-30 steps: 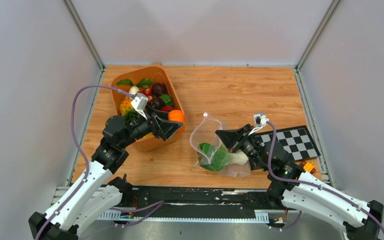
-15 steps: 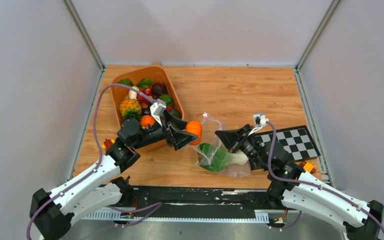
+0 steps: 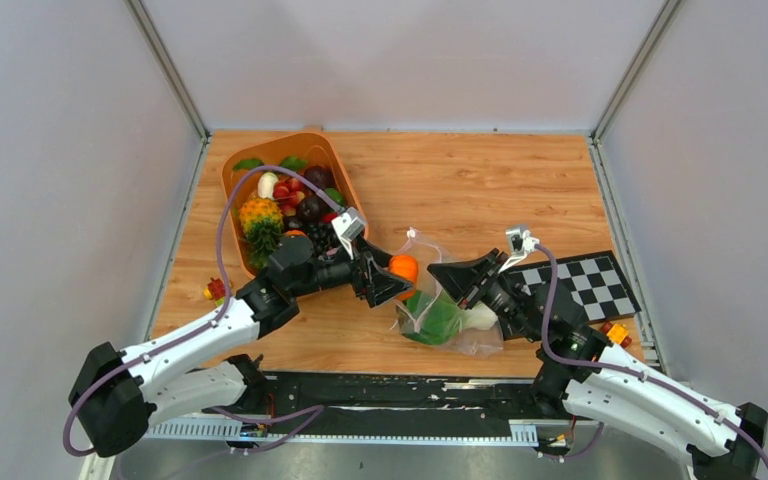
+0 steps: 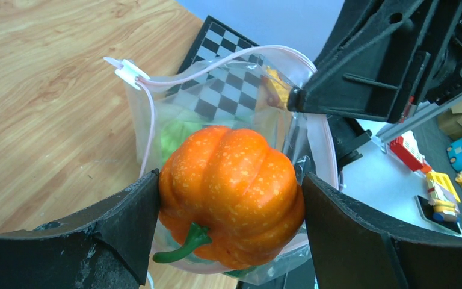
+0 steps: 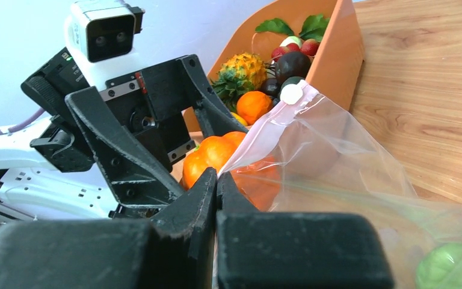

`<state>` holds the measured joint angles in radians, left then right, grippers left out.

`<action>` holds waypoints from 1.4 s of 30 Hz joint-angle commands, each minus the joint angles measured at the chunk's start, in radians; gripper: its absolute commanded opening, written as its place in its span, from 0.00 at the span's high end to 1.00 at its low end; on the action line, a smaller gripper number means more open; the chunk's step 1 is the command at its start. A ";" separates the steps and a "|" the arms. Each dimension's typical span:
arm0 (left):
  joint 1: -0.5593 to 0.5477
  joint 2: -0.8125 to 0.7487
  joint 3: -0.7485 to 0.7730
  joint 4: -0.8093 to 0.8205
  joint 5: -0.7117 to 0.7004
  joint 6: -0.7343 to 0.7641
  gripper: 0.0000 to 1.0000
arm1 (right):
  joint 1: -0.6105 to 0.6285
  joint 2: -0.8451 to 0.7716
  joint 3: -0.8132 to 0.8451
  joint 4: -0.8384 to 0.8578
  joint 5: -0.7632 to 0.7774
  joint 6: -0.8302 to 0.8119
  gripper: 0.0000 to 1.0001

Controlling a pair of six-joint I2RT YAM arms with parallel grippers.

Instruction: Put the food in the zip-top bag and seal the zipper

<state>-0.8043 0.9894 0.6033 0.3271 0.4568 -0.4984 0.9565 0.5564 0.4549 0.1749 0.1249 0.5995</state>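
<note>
The wooden table [image 3: 480, 180] carries the work area. The orange tub [image 3: 278, 137] stands at its far left, and most of the toy food [image 3: 280, 205] is heaped in it: a pineapple, dark plums, and red and green pieces. The zip-top bag [image 5: 337, 156] is located near the middle of the table, toward the near edge, with its mouth turned toward the left arm. Its mouth edge is pinched by the right jaws, which are fully closed on the film, so that the opening is spread into a loop. A toy pumpkin [image 4: 231, 186] is clamped between the left jaws, which are set wide against its flanks, and is presented directly at the mouth. Whether its leading face has crossed the rim cannot be told. One green bok choy [image 3: 438, 318] lies at the bottom of the bag. The step in hand is judged to be insertion of a second item, early in the loading. For the next move, the pumpkin is to be advanced through the loop and clear of the film. The left jaws are to be opened only when it is well inside, and are then to be withdrawn without the pinch being disturbed. The pink zipper [image 4: 228, 55] is unsealed around the mouth, and the white slider [image 4: 126, 69] sits at the far end of the loop.
</note>
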 commanded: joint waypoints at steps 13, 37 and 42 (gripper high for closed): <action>-0.103 0.171 0.111 0.057 -0.210 0.027 0.27 | -0.004 -0.032 -0.011 0.092 -0.067 -0.024 1.00; -0.108 -0.022 0.133 -0.147 -0.286 0.139 0.00 | -0.004 -0.047 -0.018 0.057 -0.004 -0.034 1.00; -0.108 -0.107 0.115 -0.223 -0.439 0.174 0.00 | -0.004 -0.044 -0.011 0.041 -0.004 -0.048 1.00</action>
<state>-0.9092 0.9436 0.6991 0.1623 0.1577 -0.3813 0.9543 0.5209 0.4381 0.1913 0.1108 0.5747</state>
